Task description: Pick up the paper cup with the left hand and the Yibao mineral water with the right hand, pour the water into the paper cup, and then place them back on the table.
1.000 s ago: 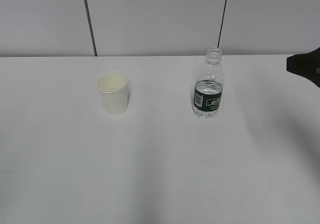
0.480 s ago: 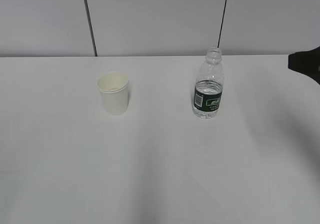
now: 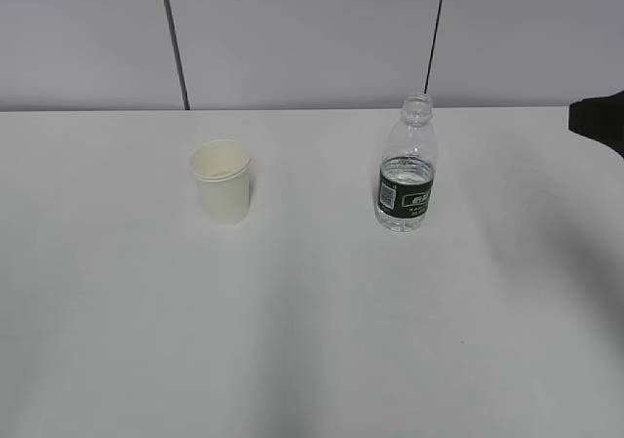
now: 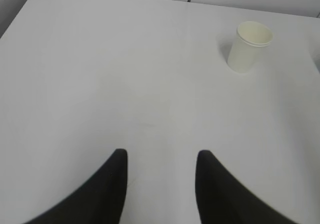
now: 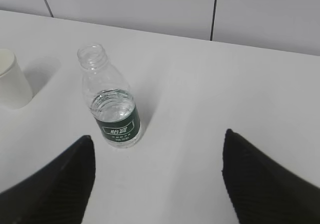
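Observation:
The cream-white paper cup (image 3: 223, 180) stands upright on the white table (image 3: 312, 340), left of centre. It also shows in the left wrist view (image 4: 248, 46) and at the left edge of the right wrist view (image 5: 11, 85). The Yibao mineral water bottle (image 3: 407, 165), uncapped with a green label, stands upright to the cup's right, and shows in the right wrist view (image 5: 111, 105). My left gripper (image 4: 160, 156) is open and empty, far from the cup. My right gripper (image 5: 157, 139) is wide open and empty, short of the bottle. A black part of the right arm (image 3: 600, 121) shows at the right edge.
A grey panelled wall (image 3: 312, 38) with two dark seams runs behind the table's far edge. Nothing else stands on the table.
The black part of the right arm has drawn back a little to the right at the frame edge. Cup and bottle have not moved.

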Robot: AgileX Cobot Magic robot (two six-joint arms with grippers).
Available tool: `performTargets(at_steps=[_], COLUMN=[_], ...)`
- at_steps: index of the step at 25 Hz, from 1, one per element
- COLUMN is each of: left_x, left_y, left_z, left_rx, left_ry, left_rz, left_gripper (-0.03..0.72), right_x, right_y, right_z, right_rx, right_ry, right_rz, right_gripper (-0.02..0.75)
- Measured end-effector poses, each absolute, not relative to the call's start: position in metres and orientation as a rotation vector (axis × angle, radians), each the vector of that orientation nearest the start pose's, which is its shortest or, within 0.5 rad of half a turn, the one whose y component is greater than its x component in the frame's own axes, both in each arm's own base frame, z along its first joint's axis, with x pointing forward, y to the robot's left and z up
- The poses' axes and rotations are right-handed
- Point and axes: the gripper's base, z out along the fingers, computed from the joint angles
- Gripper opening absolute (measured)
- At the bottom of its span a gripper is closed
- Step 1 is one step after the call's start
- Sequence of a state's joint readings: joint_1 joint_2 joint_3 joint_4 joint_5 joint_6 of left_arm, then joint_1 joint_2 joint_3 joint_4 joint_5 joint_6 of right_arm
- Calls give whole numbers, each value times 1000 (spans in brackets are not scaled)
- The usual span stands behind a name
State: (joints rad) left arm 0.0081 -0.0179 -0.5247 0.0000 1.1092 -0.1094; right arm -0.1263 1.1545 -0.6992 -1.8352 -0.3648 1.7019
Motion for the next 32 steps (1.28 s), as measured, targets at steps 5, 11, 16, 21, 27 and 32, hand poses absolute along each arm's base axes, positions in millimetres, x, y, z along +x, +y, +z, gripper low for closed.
performTargets(at_steps=[5,11,16,21,27,32], left_x=[-13,-13,-13,-13,-13,-13], left_y=[0,0,0,0,0,0], left_z=[280,280,280,280,280,280], left_rx=[-120,-120,-120,-120,-120,-120], left_ry=[2047,2047,2047,2047,2047,2047], left_rz=[-63,-63,-63,-63,-63,-63], left_gripper=[286,286,282,262,249,244], right_x=[241,236,235,237,235,232], right_y=[1,1,0,1,-3,-8], right_z=[289,275,272,274,268,259], right_rx=[-241,-231,-238,-271,-196,-109], right_ry=[1997,2039,2044,1975,1922,1915], right_rz=[178,184,173,149,130,93], right_gripper=[585,585,585,585,585,585])
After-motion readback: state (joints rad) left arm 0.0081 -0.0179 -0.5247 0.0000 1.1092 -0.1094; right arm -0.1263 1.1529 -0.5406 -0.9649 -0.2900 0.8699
